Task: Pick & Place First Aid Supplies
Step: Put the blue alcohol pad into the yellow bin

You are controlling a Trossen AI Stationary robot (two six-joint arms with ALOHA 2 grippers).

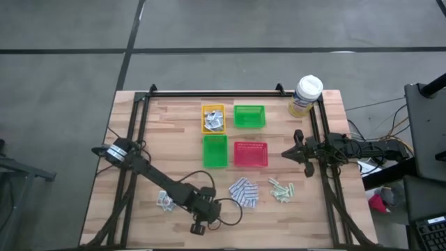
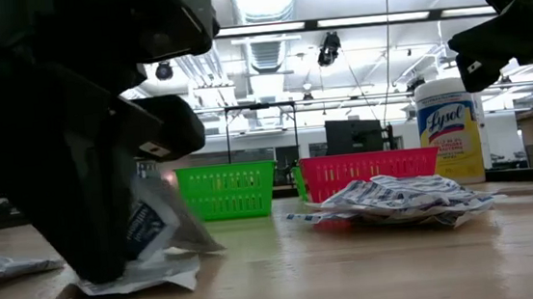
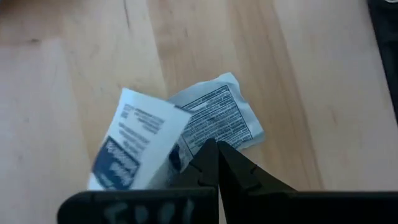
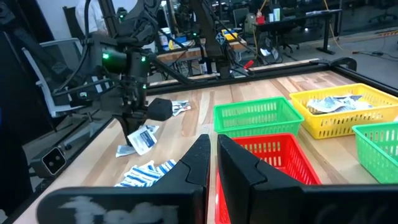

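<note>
I'm working over the wooden bench (image 1: 174, 118), where four small trays sit in a block toward the far side: a yellow tray (image 1: 213, 118) already holding a few white sachets, two green trays (image 1: 249, 116) and a red tray (image 1: 251, 154). A yellow canister (image 1: 305, 95) stands at the far right corner.

Nearer me the loose supplies lie in groups: a heap of blue-and-white pads (image 1: 244, 192) in front of the red tray, pale green strips (image 1: 281, 189) just to its right, and a couple of white-grey sachets (image 1: 164, 201) to the left.

My left hand (image 1: 206, 210) is down at the near edge of the bench, fingers pinched fully together on the corner of a white sachet (image 3: 140, 146) with blue print; a second sachet (image 3: 217, 121) lies flat on the wood just beside it, apparently not in the grip. My right hand (image 1: 298, 150) waits raised at the right of the trays, fingers nearly closed and holding nothing.

I judge these packets feather-light, thin and limp, with slick crinkly skin. Pinched by one corner, the sachet droops and could slide out or twist. An edge grip well in from the corner seems safest.
</note>
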